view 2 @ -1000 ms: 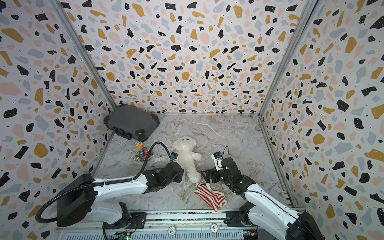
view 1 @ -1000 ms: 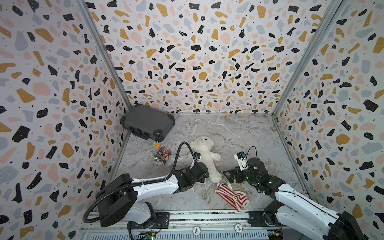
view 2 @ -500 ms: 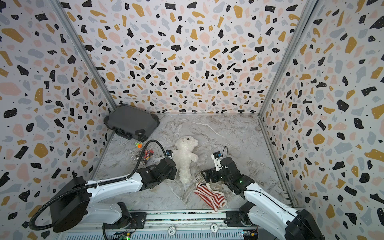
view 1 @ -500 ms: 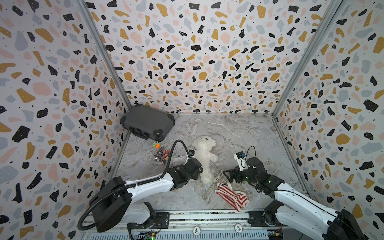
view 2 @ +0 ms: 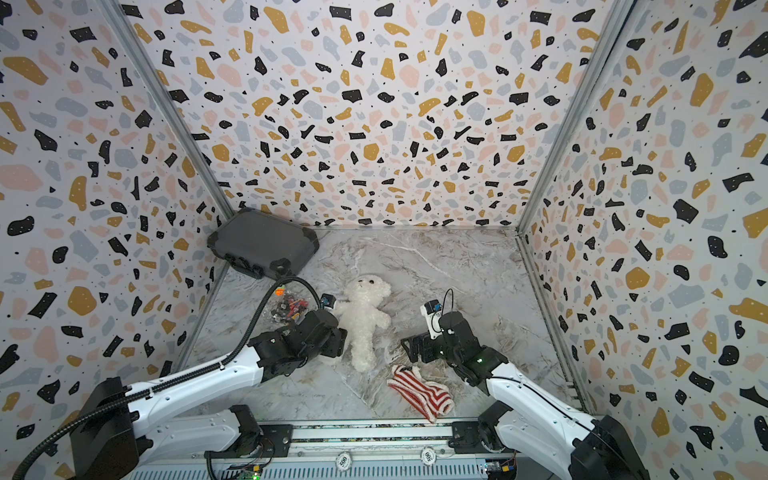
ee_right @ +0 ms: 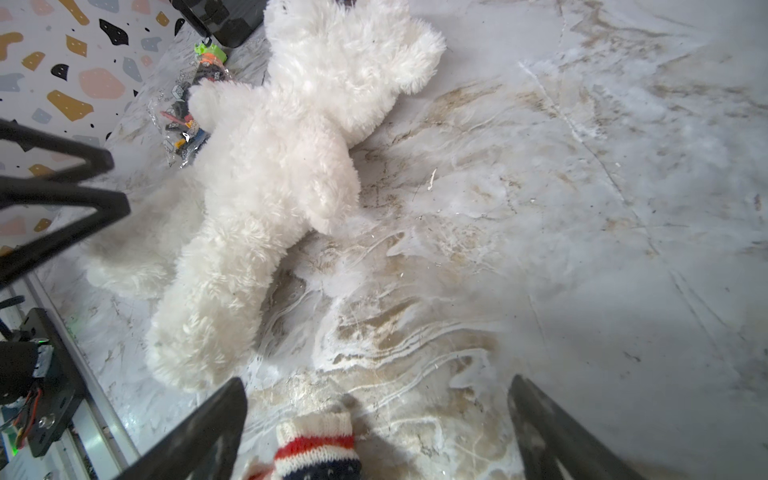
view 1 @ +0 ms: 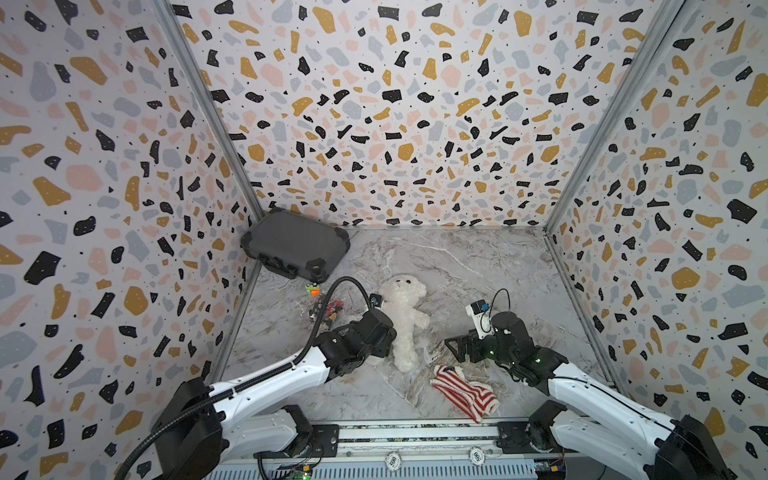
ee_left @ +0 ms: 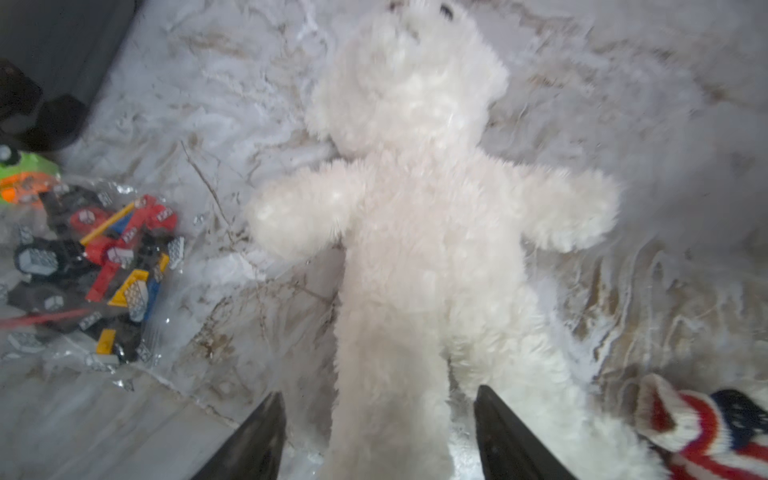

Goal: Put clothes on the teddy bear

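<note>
Teddy bear (view 1: pixel 405 320) lies on its back mid-counter (view 1: pixel 478 266), head toward the far wall. Left gripper (ee_left: pixel 379 392) stands open, jaws either side of one leg with gaps showing, clamping nothing. Right gripper (ee_right: pixel 376 380) is spread wide and empty, right of the bear, just above the striped sweater (view 1: pixel 463 390) at the near edge.

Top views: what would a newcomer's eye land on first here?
A fluffy white teddy bear lies face up on the marble table, amid loud terrazzo walls. The left claw stands open astride one of its legs, and a red-and-white striped sweater lies crumpled near the front edge.
</note>
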`<control>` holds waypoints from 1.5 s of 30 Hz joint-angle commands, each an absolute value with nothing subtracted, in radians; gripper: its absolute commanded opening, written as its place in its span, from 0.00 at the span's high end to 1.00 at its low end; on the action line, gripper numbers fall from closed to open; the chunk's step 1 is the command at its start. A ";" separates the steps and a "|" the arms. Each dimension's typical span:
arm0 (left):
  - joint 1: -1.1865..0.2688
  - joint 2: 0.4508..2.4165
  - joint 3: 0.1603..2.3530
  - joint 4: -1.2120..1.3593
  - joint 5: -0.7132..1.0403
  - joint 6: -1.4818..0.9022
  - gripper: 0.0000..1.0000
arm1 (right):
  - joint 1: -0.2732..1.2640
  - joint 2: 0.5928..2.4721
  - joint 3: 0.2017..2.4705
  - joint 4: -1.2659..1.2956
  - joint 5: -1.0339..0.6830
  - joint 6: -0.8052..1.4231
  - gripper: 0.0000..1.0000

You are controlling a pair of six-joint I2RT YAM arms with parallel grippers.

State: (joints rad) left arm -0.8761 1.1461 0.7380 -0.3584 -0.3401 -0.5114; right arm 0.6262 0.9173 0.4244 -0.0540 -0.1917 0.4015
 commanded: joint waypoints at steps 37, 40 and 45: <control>-0.841 1.343 0.681 -0.057 -0.368 -0.546 0.85 | 0.929 0.949 0.492 -0.334 -0.012 0.559 0.05; -0.839 1.312 0.674 -0.061 -0.362 -0.520 0.94 | 0.953 0.958 0.492 -0.353 0.006 0.596 0.07; -0.837 1.274 0.656 -0.055 -0.344 -0.490 1.00 | 0.971 0.987 0.484 -0.332 0.004 0.633 0.11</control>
